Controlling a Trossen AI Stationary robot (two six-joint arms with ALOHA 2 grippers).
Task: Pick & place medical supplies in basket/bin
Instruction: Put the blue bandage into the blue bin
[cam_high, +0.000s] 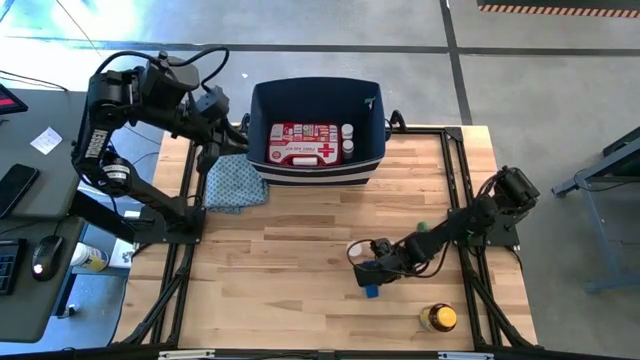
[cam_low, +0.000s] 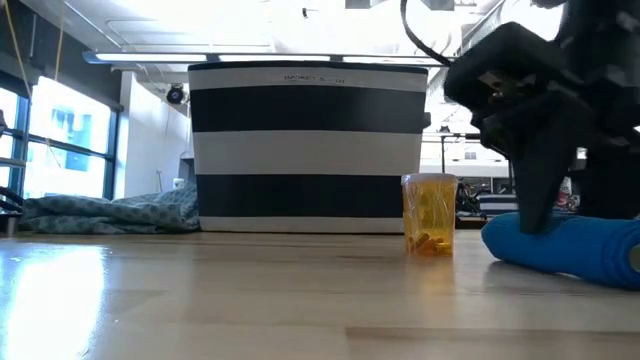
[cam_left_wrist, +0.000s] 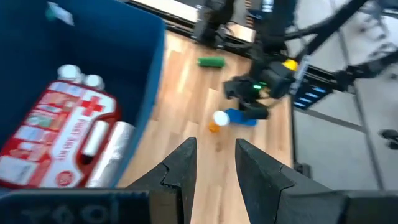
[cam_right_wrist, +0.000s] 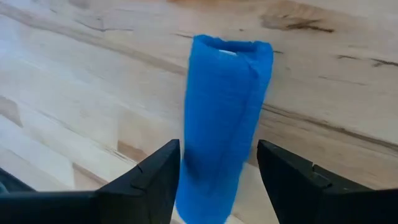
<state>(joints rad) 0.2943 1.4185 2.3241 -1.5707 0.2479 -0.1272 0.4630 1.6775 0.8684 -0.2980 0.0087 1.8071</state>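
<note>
Red first-aid kit (cam_high: 307, 145) and white bottles (cam_high: 347, 138) already in navy fabric bin (cam_high: 262, 110). My right pincer (cam_right_wrist: 217, 177), wide, straddles blue cloth roll (cam_right_wrist: 222, 124) on desk (cam_high: 300, 270); green cylinder (cam_high: 422, 227), amber bottle (cam_high: 437, 318) remain.

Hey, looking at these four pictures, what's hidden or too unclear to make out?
- Bin contents: in the low view its striped wall hides everything inside.
- Blue roll: the near end runs off the right wrist picture between the right gripper fingers, so contact there cannot be told.
- First-aid kit lettering: blurred in the left wrist view, too small in the high view.
- Green cylinder: in the high view the right arm covers most of it.
</note>
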